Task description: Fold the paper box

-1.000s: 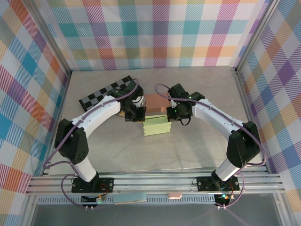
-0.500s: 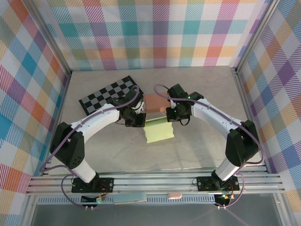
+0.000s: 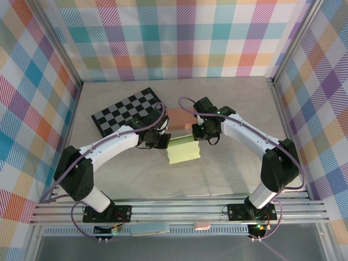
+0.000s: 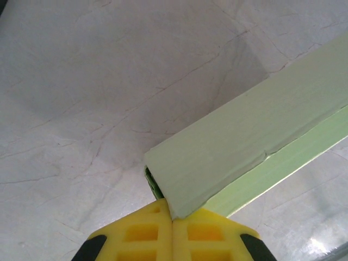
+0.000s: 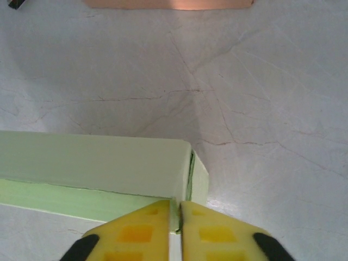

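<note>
The paper box [image 3: 184, 151] is pale green and lies slightly tilted on the table between the two arms. My left gripper [image 3: 165, 141] is at its far left corner. In the left wrist view the yellow fingers [image 4: 141, 234] are pressed together, pinching the corner of a box [image 4: 244, 136] wall at their tips. My right gripper [image 3: 197, 137] is at the far right corner. Its jaws stand a sliver apart in the right wrist view, with the end edge of the box [image 5: 92, 157] wall between the fingertips [image 5: 206, 220].
A black and grey checkered board [image 3: 128, 109] lies at the back left. A flat copper-coloured sheet [image 3: 179, 118] lies just behind the box, and its edge [image 5: 168, 3] shows in the right wrist view. Plaid walls close off three sides.
The box has slid a little toward the front and turned slightly. The left arm has swung lower, uncovering more of the checkered board. The right jaws have parted a sliver.
</note>
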You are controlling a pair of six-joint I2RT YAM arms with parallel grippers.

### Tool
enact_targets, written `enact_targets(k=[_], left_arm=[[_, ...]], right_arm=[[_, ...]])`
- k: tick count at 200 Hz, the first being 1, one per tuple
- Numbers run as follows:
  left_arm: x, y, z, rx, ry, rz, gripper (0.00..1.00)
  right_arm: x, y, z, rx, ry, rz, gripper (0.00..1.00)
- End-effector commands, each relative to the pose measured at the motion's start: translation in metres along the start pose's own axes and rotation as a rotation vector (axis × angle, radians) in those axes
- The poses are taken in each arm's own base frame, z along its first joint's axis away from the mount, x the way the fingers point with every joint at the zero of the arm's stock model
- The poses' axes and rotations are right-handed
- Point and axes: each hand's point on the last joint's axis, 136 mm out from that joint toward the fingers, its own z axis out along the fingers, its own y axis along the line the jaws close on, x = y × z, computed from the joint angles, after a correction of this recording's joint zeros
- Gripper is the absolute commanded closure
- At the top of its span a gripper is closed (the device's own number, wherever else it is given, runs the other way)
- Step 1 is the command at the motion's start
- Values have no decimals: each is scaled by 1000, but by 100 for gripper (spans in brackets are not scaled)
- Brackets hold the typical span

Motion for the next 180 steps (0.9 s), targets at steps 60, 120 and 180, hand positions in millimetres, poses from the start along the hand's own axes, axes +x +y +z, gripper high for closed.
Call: enact_targets(k=[60, 120, 180], left_arm=[[-7, -7, -11, -51, -96, 48, 100], [-1, -11, -11, -69, -105, 52, 100], [4, -15, -8, -72, -106, 49, 100]], right_arm=[[3, 15, -53, -134, -61, 351, 58], [20, 18, -57, -252, 32, 920, 31], [23, 26, -22, -414, 69, 1306, 22]])
